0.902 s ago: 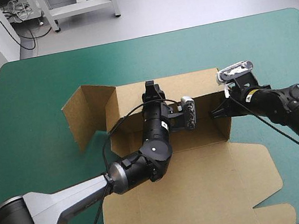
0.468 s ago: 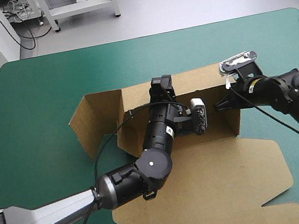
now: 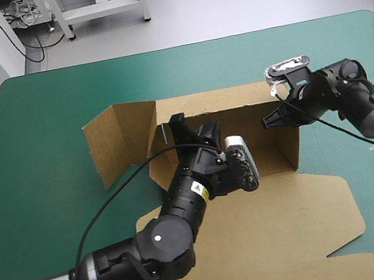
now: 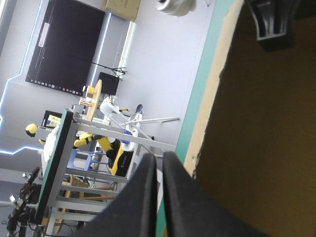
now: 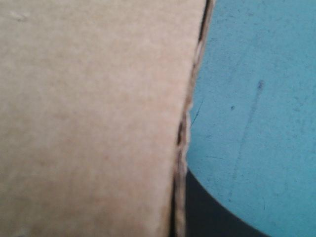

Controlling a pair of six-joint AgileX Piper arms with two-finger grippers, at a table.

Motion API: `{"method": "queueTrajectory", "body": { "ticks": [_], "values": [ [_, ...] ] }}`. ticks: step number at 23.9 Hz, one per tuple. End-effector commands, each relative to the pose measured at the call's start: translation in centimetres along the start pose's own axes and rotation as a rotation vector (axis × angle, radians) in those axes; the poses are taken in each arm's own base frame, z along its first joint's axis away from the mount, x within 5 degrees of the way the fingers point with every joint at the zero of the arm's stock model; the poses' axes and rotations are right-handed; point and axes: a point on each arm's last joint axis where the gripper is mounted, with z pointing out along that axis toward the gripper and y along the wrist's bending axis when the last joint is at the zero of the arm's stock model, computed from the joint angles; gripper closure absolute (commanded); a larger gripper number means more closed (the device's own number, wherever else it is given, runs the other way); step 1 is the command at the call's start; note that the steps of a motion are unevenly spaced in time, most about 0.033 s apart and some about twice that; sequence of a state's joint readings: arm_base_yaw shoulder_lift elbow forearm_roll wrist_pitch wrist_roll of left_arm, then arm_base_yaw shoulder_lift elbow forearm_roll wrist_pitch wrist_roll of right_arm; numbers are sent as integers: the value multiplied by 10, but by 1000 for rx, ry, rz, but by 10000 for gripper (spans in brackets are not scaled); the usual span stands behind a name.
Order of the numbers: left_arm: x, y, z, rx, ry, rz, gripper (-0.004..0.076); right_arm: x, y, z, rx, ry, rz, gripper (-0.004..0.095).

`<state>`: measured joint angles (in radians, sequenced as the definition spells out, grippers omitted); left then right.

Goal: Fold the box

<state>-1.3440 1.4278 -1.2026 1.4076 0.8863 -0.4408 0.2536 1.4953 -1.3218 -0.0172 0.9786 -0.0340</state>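
Brown box sits mid-table on the teal-green cover, walls up, lid flat. The left gripper, pressed together, is in the air above its opening. The right gripper is by the right wall, and I cannot tell its grip.

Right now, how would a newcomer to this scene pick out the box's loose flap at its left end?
On the teal-green table, the brown box sits with its far wall raised. At that wall's left end one flap stands upright, swung outward over bare cover. Unlike the flat lid toward the near edge, it stands, and it alone angles away from the tray.
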Motion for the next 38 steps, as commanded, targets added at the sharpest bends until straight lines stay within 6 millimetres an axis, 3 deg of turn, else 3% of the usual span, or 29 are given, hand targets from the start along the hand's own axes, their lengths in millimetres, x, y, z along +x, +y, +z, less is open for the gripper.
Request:
{"method": "queueTrajectory", "body": {
  "ticks": [1, 8, 9, 16, 18, 19, 22, 24, 26, 30, 32, 38],
  "values": [
    [12, 47, -16, -105, -1, -102, 722, -18, -3, 2, 17, 30, -38, 907],
    [66, 99, -3, -199, 166, -279, 722, -55, -5, 32, 15, 66, -37, 908],
    [91, 111, 4, -206, 242, -341, 722, -65, -5, 42, 15, 71, -37, 908],
    [166, 126, 17, -136, 481, -587, 722, -83, -6, 68, 23, 81, -46, 904],
    [206, 132, 15, -86, 583, -752, 722, -87, -8, 66, 43, 64, -55, 829],
    [214, 133, 14, -72, 601, -792, 722, -87, -9, 65, 54, 61, -59, 787],
    [242, 137, 7, 3, 619, -968, 722, -88, -11, 65, 78, 56, -24, 528],
    [256, 139, 3, 31, 612, -1069, 722, -89, -12, 63, 78, 51, -24, 448],
    [268, 141, -2, 51, 628, -1119, 722, -91, -13, 53, 90, 61, -25, 435],
    [286, 143, -11, 37, 673, -1182, 722, -103, -16, 10, 114, -57, -2, 423],
    [291, 145, -14, 34, 676, -1208, 722, -102, -17, -13, 132, -104, -5, 404],
    [305, 147, -21, 10, 691, -1306, 722, -87, -17, -51, 139, -159, 8, 388]
  ]
}}
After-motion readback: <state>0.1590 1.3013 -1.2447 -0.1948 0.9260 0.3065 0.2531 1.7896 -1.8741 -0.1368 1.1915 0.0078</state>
